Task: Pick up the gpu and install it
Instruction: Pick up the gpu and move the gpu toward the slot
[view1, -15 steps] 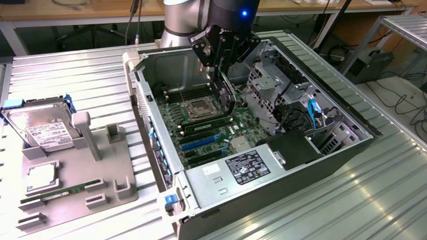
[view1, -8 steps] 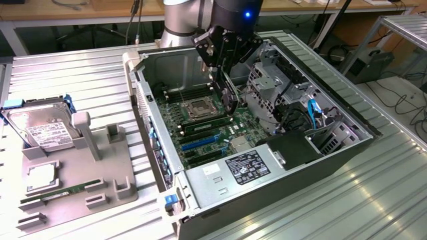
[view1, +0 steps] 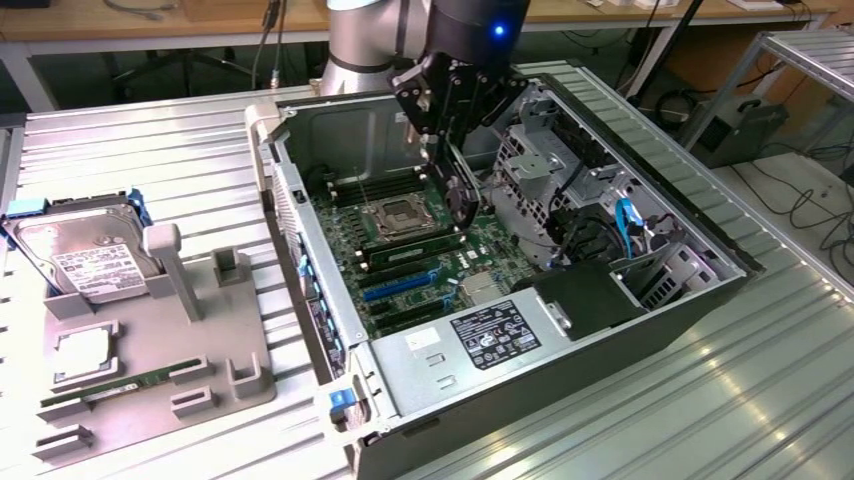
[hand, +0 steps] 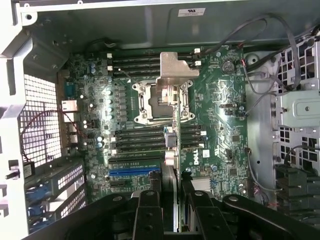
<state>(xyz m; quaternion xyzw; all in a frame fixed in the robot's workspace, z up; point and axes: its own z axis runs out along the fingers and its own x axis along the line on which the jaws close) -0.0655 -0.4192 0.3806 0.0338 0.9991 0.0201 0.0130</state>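
Closest to the wrist camera, the gripper had its two dark fingers drawn in on the flat faces of the gpu. The jaws stood part-way closed, only as wide as the thin card between them. That hold probably suited a board too slim to grasp any other way.

The card hung lengthwise from the jaws, so the wrist view met it edge-on as a narrow strip. Its silvery end bracket was at the far end, pointing down at the board. Carried this way it took little room between the walls of the case.

Beyond the bracket lay the motherboard with its CPU socket, the card hanging roughly over that socket. The blue expansion slot sat off to one side, empty, so the card was not yet seated. In the exterior view the gpu looked to be above the board, though I could not tell whether its lower end touched anything.

Farther out, toward the exterior view's left, a grey tray held the hard drive, parked upright in its stand within reach.
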